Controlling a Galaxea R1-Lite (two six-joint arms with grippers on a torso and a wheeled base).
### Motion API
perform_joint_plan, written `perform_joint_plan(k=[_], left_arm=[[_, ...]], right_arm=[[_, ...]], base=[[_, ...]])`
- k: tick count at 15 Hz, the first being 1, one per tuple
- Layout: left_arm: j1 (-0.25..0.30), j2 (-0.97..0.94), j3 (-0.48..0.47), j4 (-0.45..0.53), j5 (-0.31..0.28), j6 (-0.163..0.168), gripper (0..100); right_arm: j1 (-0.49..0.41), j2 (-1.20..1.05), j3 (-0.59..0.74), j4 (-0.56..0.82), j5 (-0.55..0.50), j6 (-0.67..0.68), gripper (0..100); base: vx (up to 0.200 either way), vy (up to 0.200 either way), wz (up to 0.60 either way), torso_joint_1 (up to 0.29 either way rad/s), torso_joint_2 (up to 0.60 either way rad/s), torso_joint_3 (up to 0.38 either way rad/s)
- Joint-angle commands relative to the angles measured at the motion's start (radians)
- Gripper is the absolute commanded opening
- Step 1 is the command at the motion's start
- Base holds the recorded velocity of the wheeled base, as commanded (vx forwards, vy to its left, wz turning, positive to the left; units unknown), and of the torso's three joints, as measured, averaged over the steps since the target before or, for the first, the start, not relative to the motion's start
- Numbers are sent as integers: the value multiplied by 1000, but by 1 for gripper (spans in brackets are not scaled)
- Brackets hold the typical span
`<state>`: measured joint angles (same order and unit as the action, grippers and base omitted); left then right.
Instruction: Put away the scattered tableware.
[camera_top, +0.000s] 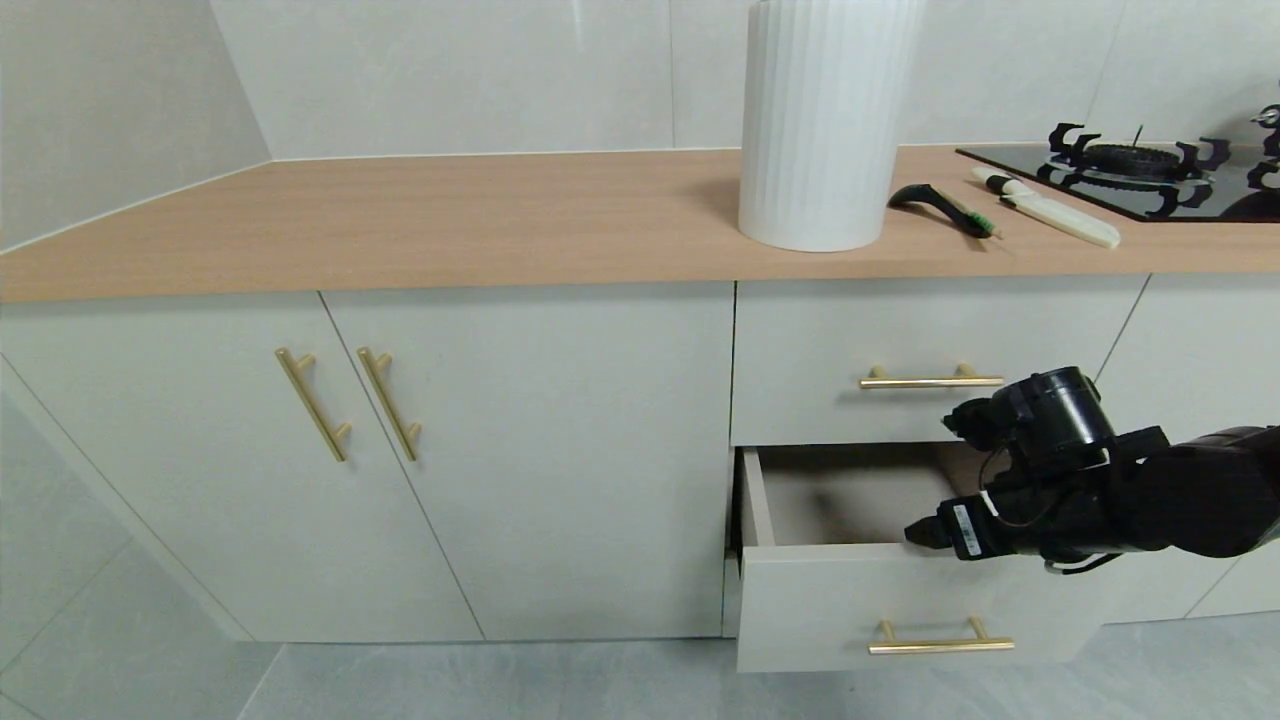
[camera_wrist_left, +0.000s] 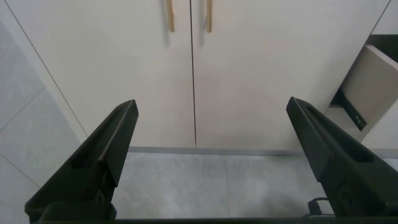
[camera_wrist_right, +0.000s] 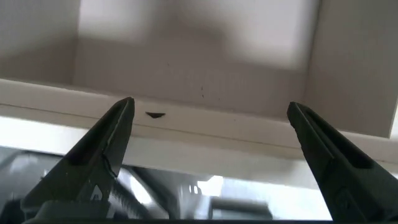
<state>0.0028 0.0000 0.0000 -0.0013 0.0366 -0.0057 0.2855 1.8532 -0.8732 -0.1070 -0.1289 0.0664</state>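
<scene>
The drawer (camera_top: 900, 600) stands open. The right gripper (camera_wrist_right: 208, 118) hangs at its front edge, fingers spread, holding nothing; the left gripper (camera_wrist_left: 211, 124) is spread too. The peeler (camera_top: 935, 205) and knife (camera_top: 1050, 208) lie on the counter (camera_top: 450, 215) — not yet stowed.

No legible text, number, brand or sign anywhere. Small white sticker (camera_top: 966, 527) on right gripper (camera_top: 915, 535), just above front panel of open drawer (camera_top: 900, 600); dark print on it too small to read.
</scene>
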Motion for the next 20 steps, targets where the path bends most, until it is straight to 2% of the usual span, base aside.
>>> perform_joint_plan(k=[1, 6, 17, 20], left_arm=[[0, 0, 0, 0, 0, 0, 100], [0, 0, 0, 0, 0, 0, 100], [0, 0, 0, 0, 0, 0, 100], [0, 2, 0, 0, 0, 0, 100]], right_arm=[[14, -31, -36, 87, 5, 1, 100], [55, -57, -107, 388, 5, 3, 100], [195, 14, -95, 644, 3, 3, 100], [204, 14, -78, 658, 2, 1, 100]], base=[[0, 0, 0, 0, 0, 0], [0, 0, 0, 0, 0, 0], [0, 0, 0, 0, 0, 0], [0, 0, 0, 0, 0, 0]])
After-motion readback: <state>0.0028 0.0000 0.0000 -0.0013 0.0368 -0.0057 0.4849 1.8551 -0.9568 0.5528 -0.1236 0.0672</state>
